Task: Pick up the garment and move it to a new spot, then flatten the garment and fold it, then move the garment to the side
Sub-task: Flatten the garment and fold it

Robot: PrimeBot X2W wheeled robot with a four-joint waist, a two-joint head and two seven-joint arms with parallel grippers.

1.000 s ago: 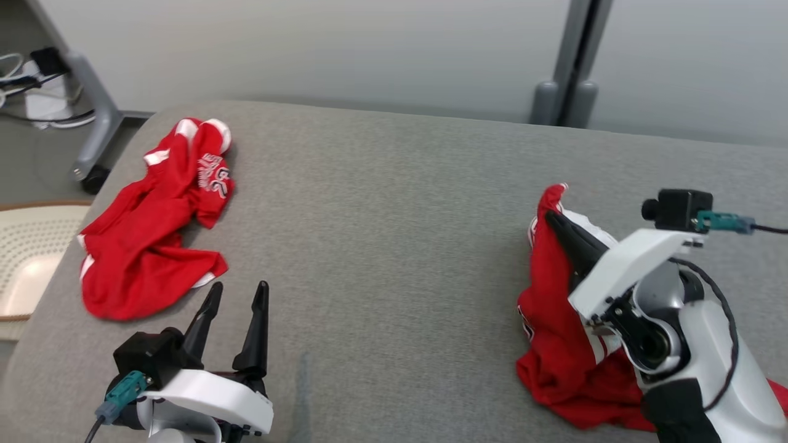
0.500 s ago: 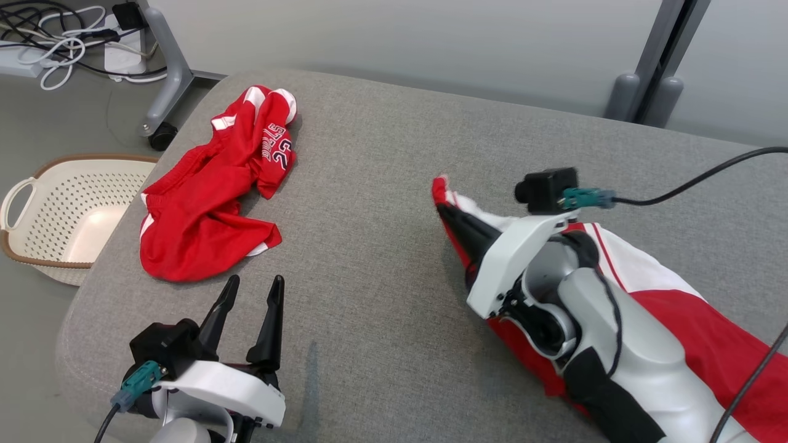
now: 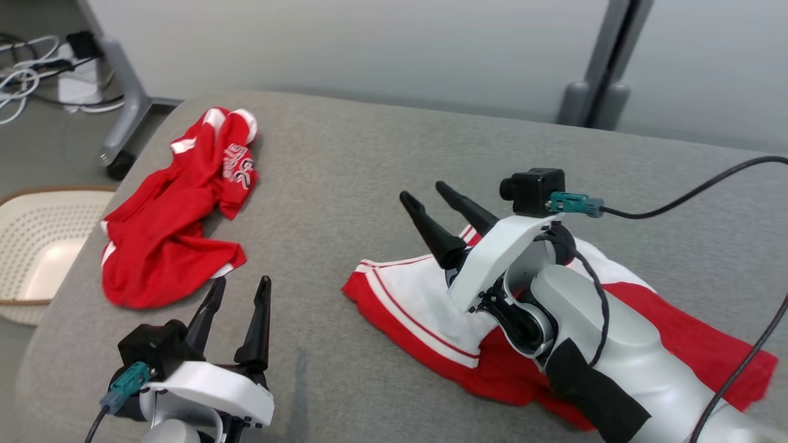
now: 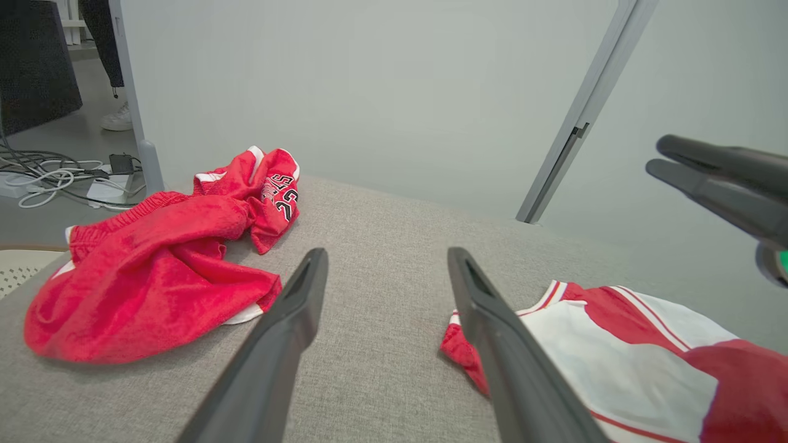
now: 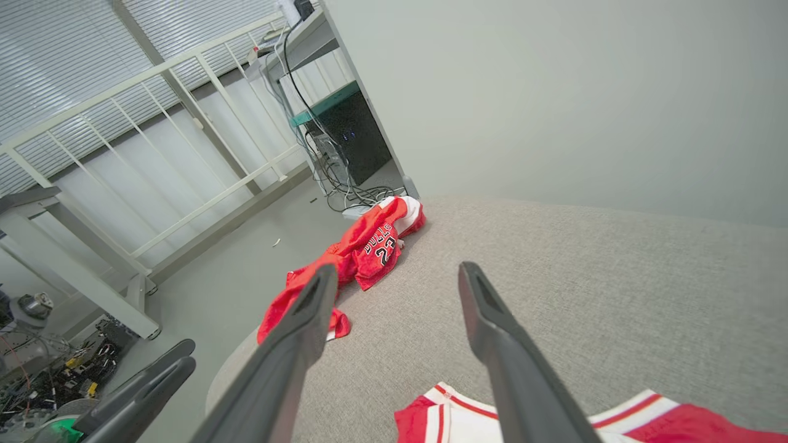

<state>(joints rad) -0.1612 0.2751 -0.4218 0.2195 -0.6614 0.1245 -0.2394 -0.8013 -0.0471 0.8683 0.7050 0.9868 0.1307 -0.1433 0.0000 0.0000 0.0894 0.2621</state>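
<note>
Step in hand, by judgement: the placing at a new spot is done and the flattening is due. The garment [image 3: 418, 304], red with a white panel and red striping, lies on the grey tabletop [image 3: 345, 160] right of centre, rumpled and free of any grip. The right pincer [image 3: 420, 192] stands above its far-left part, spread wide with nothing between its fingers. The right forearm covers the garment's middle, so the lie of the cloth there cannot be told. The left pincer [image 3: 241, 282] is at the near left of the tabletop, likewise wide and empty, near the garment's striped end but apart from it. Long axis: from the striped white end, which points toward the robot's left and the tabletop's middle, running to the right and the nearer edge, where the red part ends. A second red garment [image 3: 166, 246], crumpled, lies well apart at the far left; a basket [image 3: 37, 258] sits on the floor beyond that edge. Next move, by judgement: each pincer takes an opposite end low at the cloth and draws outward along that axis. The red layer along the near side looks to need spreading.
</note>
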